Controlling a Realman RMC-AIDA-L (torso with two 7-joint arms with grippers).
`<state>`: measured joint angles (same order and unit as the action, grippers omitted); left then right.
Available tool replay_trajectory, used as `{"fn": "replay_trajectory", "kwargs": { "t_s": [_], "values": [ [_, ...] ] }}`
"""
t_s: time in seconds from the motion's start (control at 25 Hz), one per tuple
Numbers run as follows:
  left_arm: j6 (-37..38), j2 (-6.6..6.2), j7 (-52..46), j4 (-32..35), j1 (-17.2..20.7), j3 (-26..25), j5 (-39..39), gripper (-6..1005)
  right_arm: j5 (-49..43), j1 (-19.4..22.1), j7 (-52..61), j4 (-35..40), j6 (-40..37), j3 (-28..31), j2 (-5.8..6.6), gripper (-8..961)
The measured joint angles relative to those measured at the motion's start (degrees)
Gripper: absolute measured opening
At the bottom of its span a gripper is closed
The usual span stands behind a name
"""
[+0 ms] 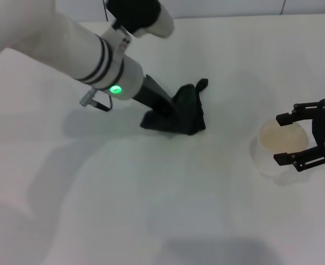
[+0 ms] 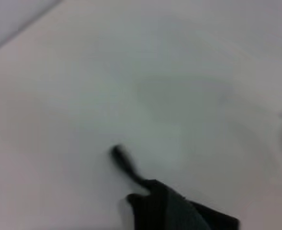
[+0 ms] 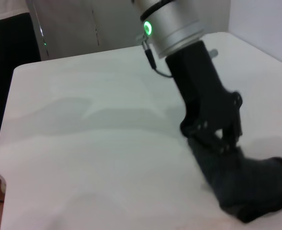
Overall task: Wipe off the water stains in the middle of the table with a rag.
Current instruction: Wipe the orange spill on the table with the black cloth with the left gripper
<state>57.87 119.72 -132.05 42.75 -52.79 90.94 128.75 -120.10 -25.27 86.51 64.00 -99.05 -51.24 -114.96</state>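
Pressing the one rag (image 1: 185, 110) onto the bench (image 1: 151, 221) just far of centre, left pincer (image 1: 165, 113) shut on its bunched middle, thin corner tab (image 1: 202, 84) poking out far-right. Soft, light and limp by the look (likely to fold or drag unless held by the thick bunch, not the tab); no water stain visible anywhere, perhaps hidden beneath the cloth. At the right edge, right pincer (image 1: 311, 137) standing wide open above the single paper cup (image 1: 281, 146), apparently not squeezing it.

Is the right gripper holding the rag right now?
No, the rag sits under the left gripper; the right gripper hovers over a white cup.
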Motion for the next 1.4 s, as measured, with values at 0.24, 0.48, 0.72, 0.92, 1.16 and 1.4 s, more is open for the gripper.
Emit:
{"fn": "replay_trajectory", "kwargs": {
  "t_s": [0.24,0.48,0.72,0.92,1.16,1.4],
  "values": [
    [3.75,-0.08,3.46,0.55,-0.78,5.51,-6.3,71,-0.16,-0.05,-0.08,0.23,-0.09,0.01,0.09,873],
    [10.97,-0.06,8.29,0.64,-0.88,5.56,-10.33,76,-0.16,-0.06,0.05,0.39,-0.09,0.0,0.1,873],
    [14.82,-0.01,10.45,0.68,-0.91,5.69,-10.77,82,0.06,-0.16,0.21,0.48,0.02,0.01,0.0,873],
    [8.83,-0.14,8.18,-0.1,-0.51,5.19,-8.19,86,0.14,-0.19,0.31,0.51,0.18,0.01,-0.11,873],
    [0.52,-0.27,2.62,-0.76,-0.12,1.62,-1.88,92,-0.06,-0.65,0.37,0.21,0.3,0.0,-0.2,873],
    [-3.11,-0.24,-0.22,-1.63,-0.46,1.05,0.71,97,-0.1,-0.74,0.14,-0.01,0.41,0.01,-0.19,873]
  ]
}}
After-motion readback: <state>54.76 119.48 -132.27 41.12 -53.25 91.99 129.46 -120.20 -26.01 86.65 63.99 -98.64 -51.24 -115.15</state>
